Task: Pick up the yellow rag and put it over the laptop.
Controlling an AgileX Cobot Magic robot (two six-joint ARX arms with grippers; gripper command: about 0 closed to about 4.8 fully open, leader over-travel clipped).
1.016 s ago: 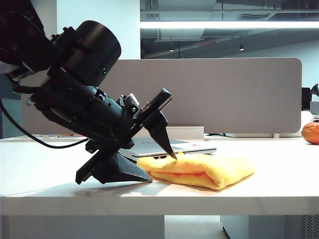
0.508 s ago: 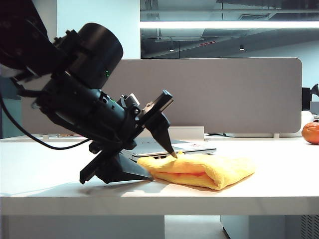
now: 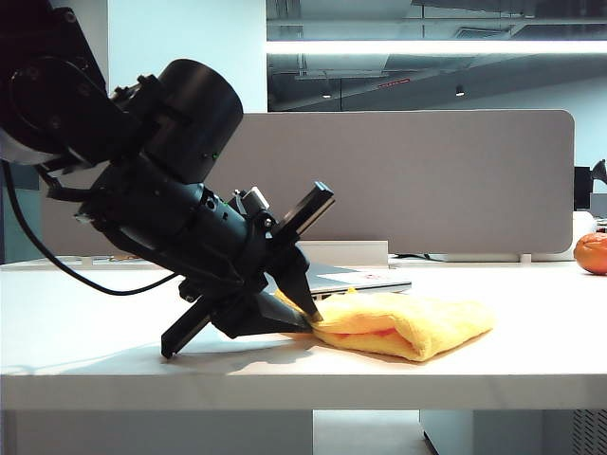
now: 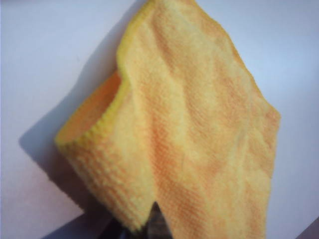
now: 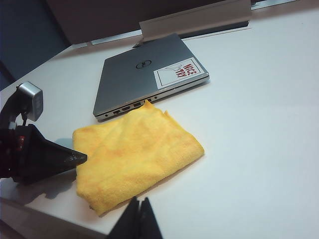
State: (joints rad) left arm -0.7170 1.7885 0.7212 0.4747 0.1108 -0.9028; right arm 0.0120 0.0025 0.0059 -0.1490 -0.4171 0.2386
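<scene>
Two grippers show; the left gripper (image 3: 305, 318) pinches the near edge of the yellow rag (image 3: 403, 325), low to the surface (image 3: 114, 327), apparently for lifting; the rag lies just before the closed laptop (image 5: 144, 72); the right gripper (image 5: 139, 219), fingertips together, hangs apart, empty.

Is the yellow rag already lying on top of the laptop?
No. In the right wrist view the yellow rag lies on the table in front of the closed laptop, whose lid is uncovered.
</scene>
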